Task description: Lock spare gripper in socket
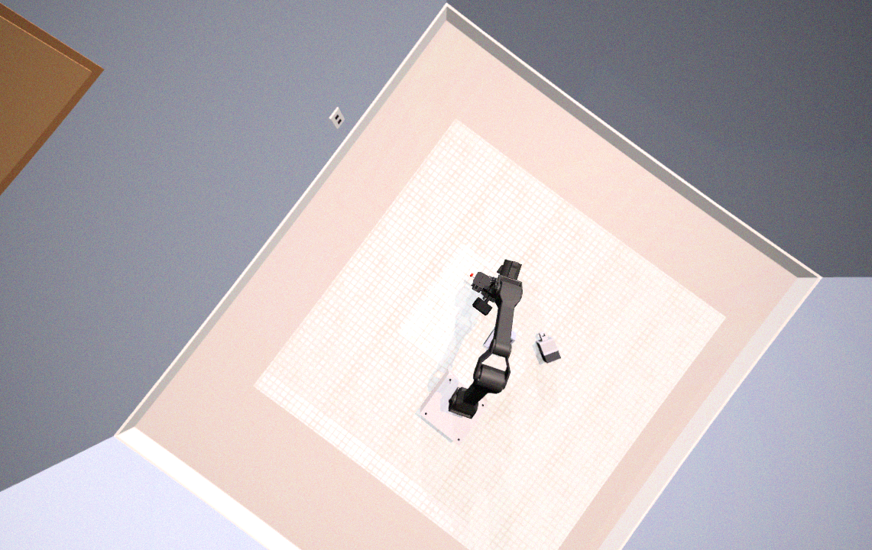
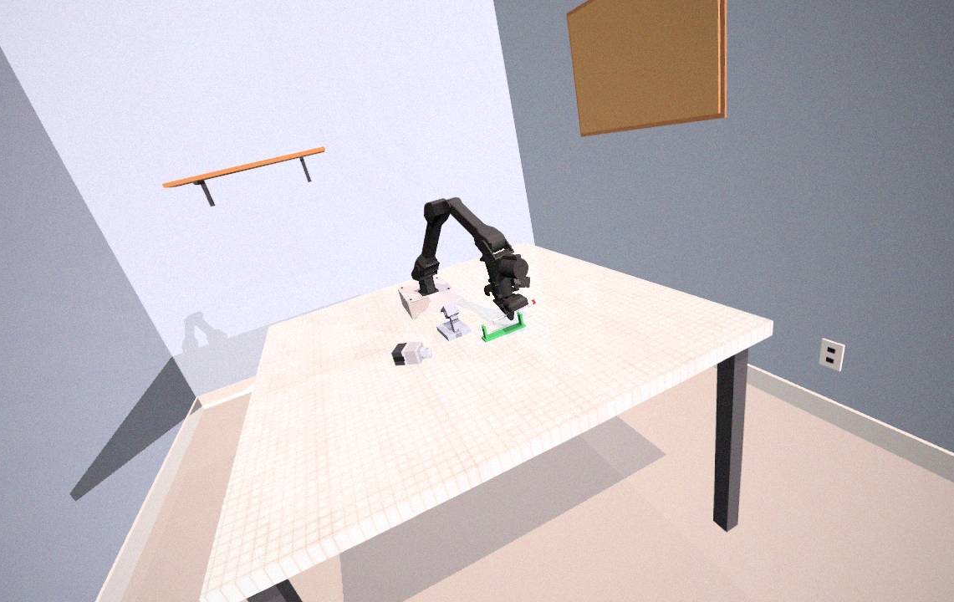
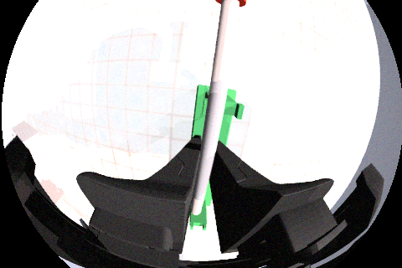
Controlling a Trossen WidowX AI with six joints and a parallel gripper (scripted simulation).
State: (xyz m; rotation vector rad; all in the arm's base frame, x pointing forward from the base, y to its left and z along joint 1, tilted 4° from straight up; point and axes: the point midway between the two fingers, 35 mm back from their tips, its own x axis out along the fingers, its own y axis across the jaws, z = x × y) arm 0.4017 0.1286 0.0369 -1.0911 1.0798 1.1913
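From my remote feed, the table (image 1: 603,225) (image 2: 420,449) is my landmark: an orange shelf (image 2: 255,165) on 2 brackets hangs on the pale wall beyond it, and pinkish floor (image 1: 220,444) (image 2: 614,538) surrounds it.
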